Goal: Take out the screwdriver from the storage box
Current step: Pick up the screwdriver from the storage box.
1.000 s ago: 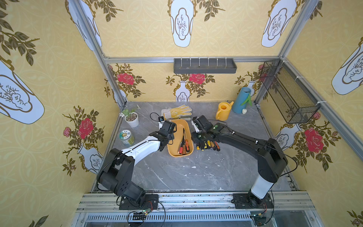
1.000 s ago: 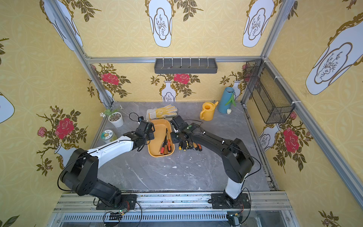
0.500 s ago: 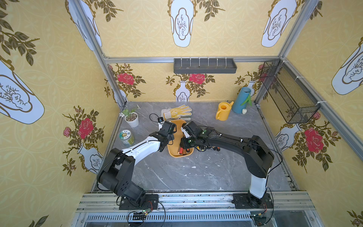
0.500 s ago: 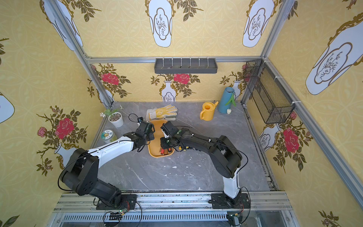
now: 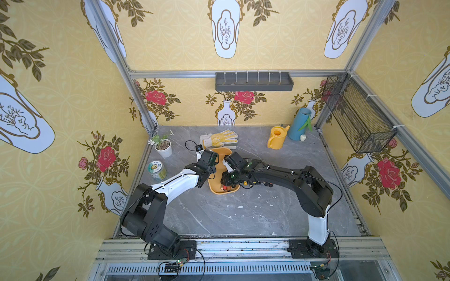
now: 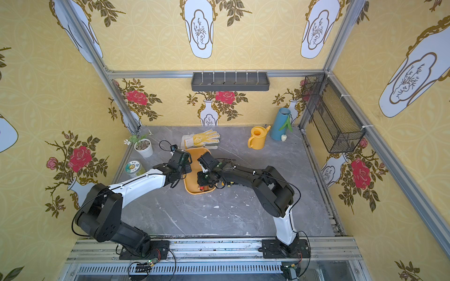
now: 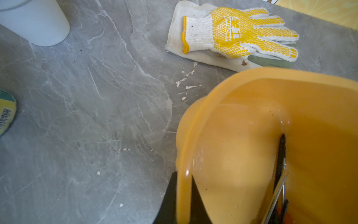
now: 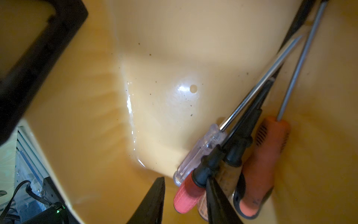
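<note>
Right gripper (image 8: 185, 180) newly over screwdrivers (image 8: 261, 164) inside storage box (image 8: 155, 58)

**Bench tally: you are counting by kind, one entry each.**

You are logging one storage box (image 5: 214, 189) and four screwdrivers (image 8: 242, 135) lying in it: clear handle (image 8: 199, 153), red handle (image 8: 186, 195), brown handle (image 8: 230, 175), orange handle (image 8: 265, 164). More tool handles (image 5: 266, 185) are showing beside the box, too hidden to count. You are also noting two gloves, a yellow-dotted glove (image 7: 238, 33) on a white glove (image 7: 213, 58). There is one each of watering can (image 5: 277, 138), blue vase (image 5: 298, 124), potted plant (image 5: 163, 147), labelled tin (image 5: 155, 169), wall tray (image 5: 253, 82) and mesh basket (image 5: 358, 116).
</note>
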### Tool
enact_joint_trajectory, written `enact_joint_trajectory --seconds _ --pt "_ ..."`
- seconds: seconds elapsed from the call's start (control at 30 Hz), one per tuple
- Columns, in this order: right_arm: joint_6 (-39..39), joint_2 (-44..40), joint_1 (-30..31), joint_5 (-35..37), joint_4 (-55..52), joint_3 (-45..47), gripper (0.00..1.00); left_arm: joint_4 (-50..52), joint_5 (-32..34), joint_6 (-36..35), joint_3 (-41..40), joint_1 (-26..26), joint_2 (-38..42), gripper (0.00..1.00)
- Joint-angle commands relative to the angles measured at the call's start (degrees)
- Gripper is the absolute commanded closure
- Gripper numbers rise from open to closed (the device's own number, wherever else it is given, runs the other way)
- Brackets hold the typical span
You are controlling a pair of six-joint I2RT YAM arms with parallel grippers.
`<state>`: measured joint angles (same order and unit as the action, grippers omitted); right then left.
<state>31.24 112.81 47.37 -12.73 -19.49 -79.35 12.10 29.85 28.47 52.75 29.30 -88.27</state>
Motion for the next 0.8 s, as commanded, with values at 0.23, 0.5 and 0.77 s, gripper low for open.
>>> enact_joint_trajectory --seconds 0.23,0.5,0.77 --pt "0.58 2.39 0.02 0.26 1.10 -0.97 0.58 -2.14 -1.06 0.76 -0.19 -0.02 0.11 1.00" --pt "0.75 4.17 0.07 3.04 -0.67 -2.66 0.57 -2.03 -0.86 0.74 -0.37 0.03 0.55 1.00" --pt "-1.78 6.06 1.35 6.69 -5.93 -5.94 0.64 -2.07 -0.86 0.89 -0.38 0.00 0.42 1.00"
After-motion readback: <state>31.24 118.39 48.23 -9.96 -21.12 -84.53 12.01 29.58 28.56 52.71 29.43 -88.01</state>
